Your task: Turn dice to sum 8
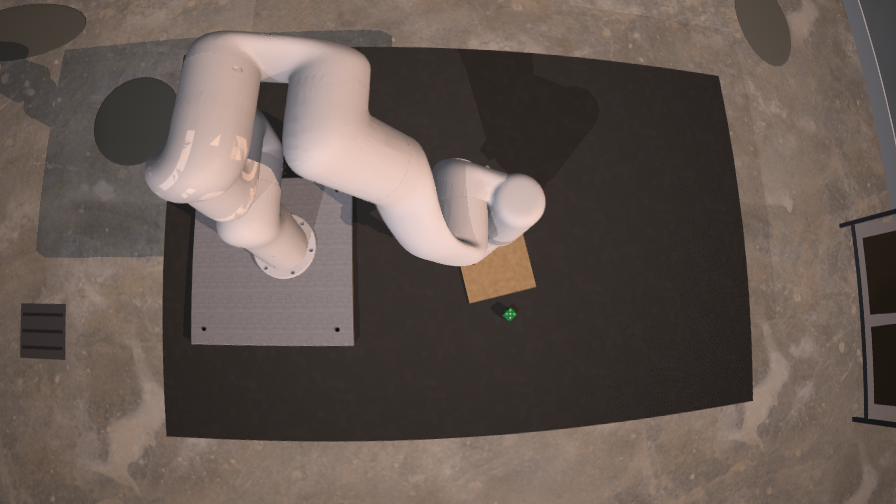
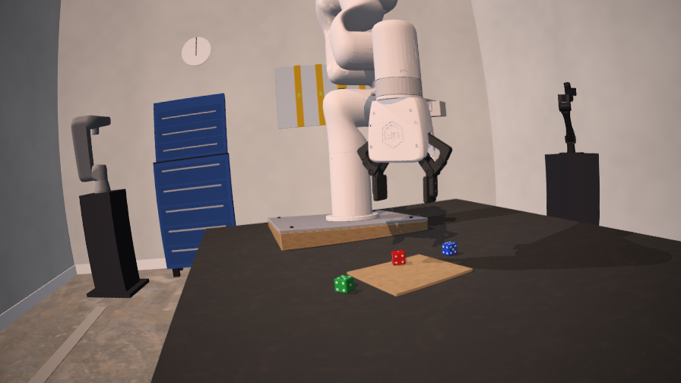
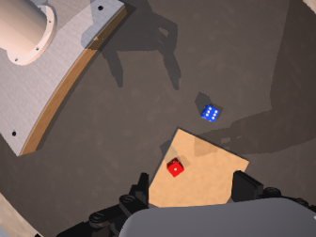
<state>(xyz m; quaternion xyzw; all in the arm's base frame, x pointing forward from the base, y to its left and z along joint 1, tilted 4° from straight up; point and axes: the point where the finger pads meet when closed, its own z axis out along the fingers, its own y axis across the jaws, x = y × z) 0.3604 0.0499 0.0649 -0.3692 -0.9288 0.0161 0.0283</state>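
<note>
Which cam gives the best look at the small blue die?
Wrist view: the small blue die shows its top face, beside the tan mat, off it. Exterior shows it side-on, small. Top view hides it under the arm.

Red die (image 2: 398, 257) flat on tan mat (image 2: 419, 278), near edge. Blue die (image 2: 448, 248) off mat at 1 o'clock; green die (image 2: 343, 283) off at 8 o'clock.

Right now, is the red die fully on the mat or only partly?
Fully on. In the wrist view the red die sits inside the tan mat, near its corner, with mat showing on all sides.
</note>
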